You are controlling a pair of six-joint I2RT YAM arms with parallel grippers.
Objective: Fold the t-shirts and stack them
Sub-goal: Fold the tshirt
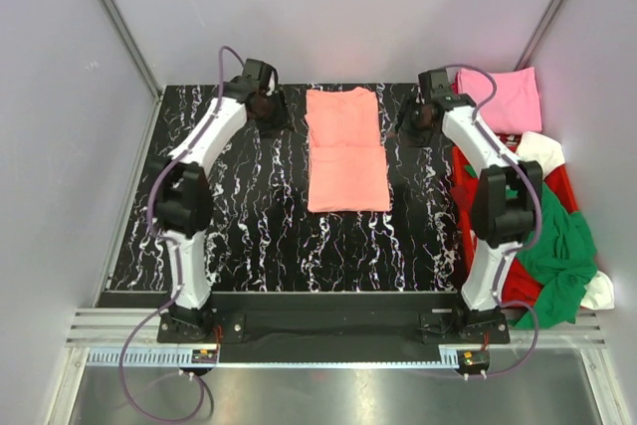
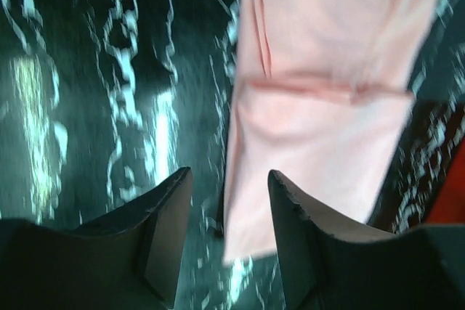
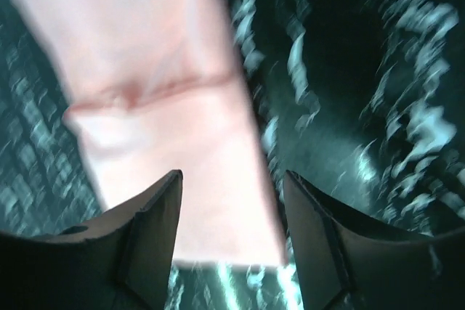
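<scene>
The salmon-orange t-shirt (image 1: 346,151) lies flat at the far middle of the desk (image 1: 249,236), folded to a long strip. Its long axis runs from the arms' bases toward the far edge, and I can't tell which end is the collar. The wrist views show its crosswise crease plainly. My left tool (image 2: 229,215) and right tool (image 3: 232,208) flank it, both spread, pinching nothing. The overhead view shows the red crate (image 1: 461,208) at the right, heaped with a green t-shirt (image 1: 557,251) and a white t-shirt (image 1: 542,149), with a pink t-shirt (image 1: 513,99) beyond.

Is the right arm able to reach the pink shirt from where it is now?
Probably yes. The pink shirt lies at the far right corner, just beyond the right gripper, whose jaws are open and empty. Nothing stands between them.
</scene>
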